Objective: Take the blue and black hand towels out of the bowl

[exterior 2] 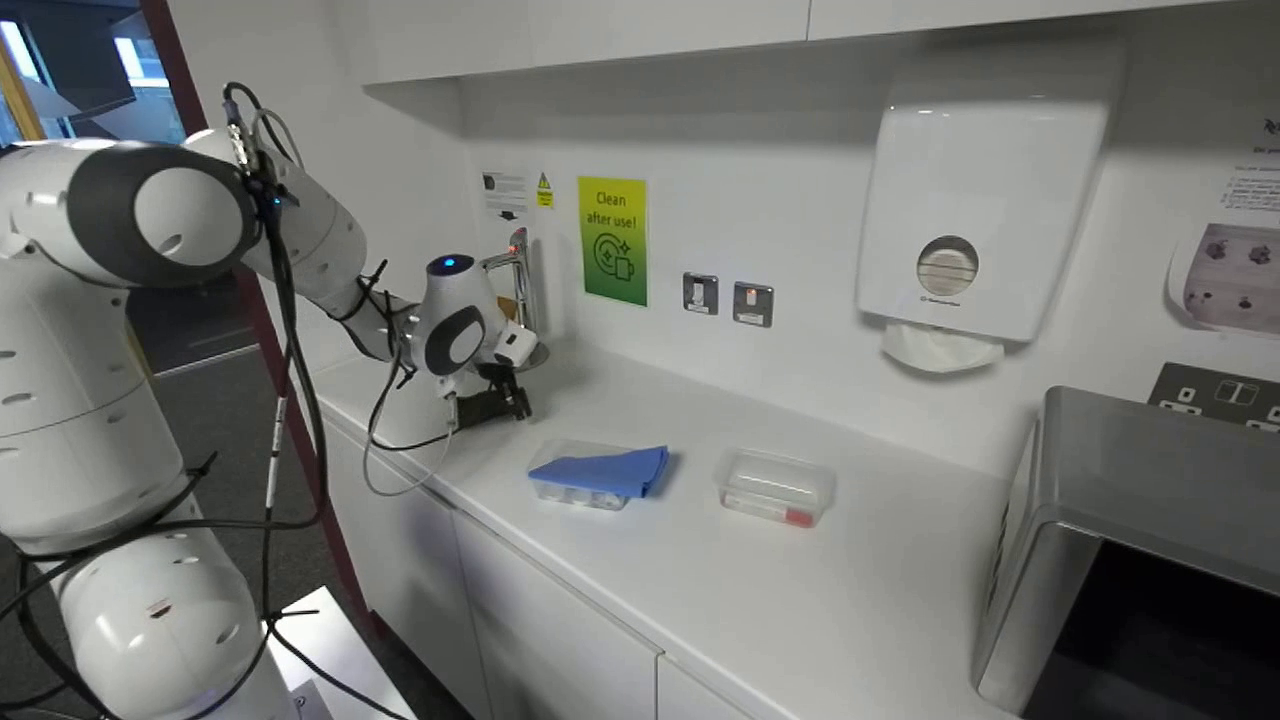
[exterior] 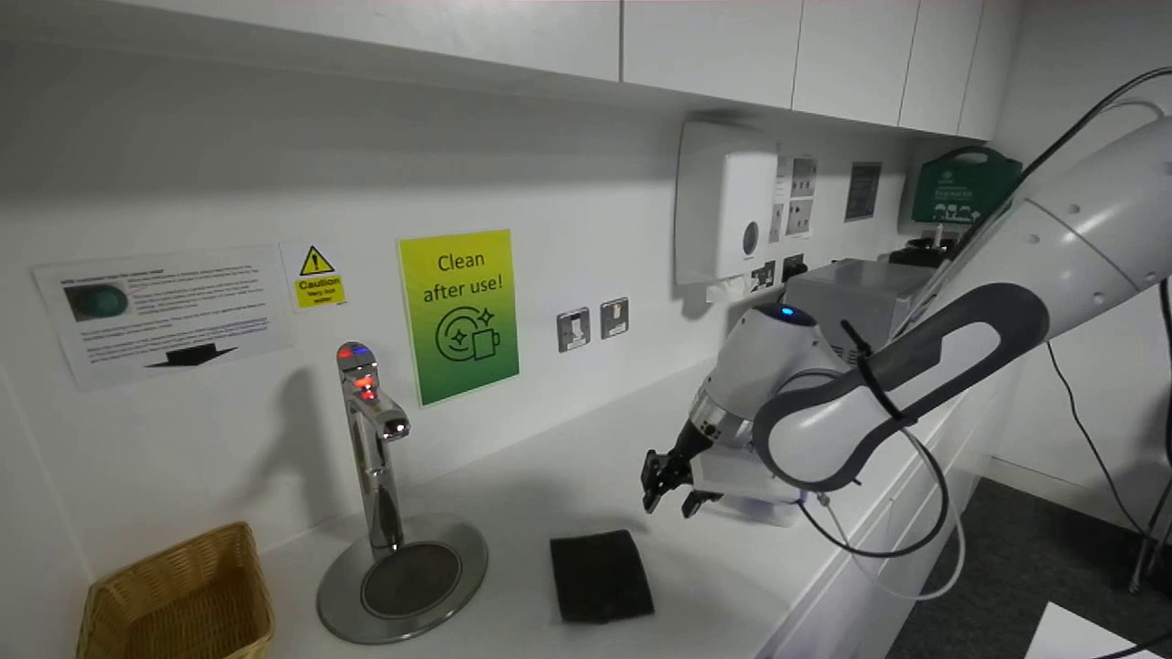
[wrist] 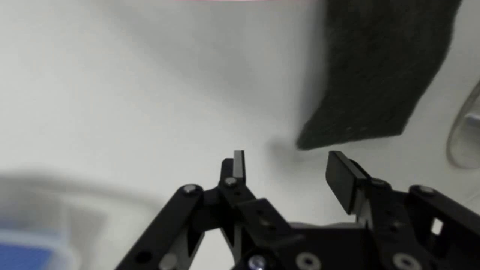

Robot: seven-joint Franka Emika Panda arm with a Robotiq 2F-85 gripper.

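Black towel (exterior: 602, 578) lies directly on the white counter (exterior: 714, 586); left edge stands apart from the round tap base (exterior: 412, 586), and open counter runs to the near edge. Just right, gripper (wrist: 287, 159) hangs off the towel's edge: fingers spread, counter visible through the gap, towel corner just past the tips. Further right, blue towel (exterior 2: 600, 470) lies across a clear tub (exterior 2: 575, 498), right end jutting over the rim. Strip of open counter follows, then a second clear tub (exterior 2: 760, 492), something red (exterior 2: 799, 518) showing low at one corner, room on its near and far sides. Wider open stretch runs from there to a grey appliance (exterior 2: 1160, 470) at the right.
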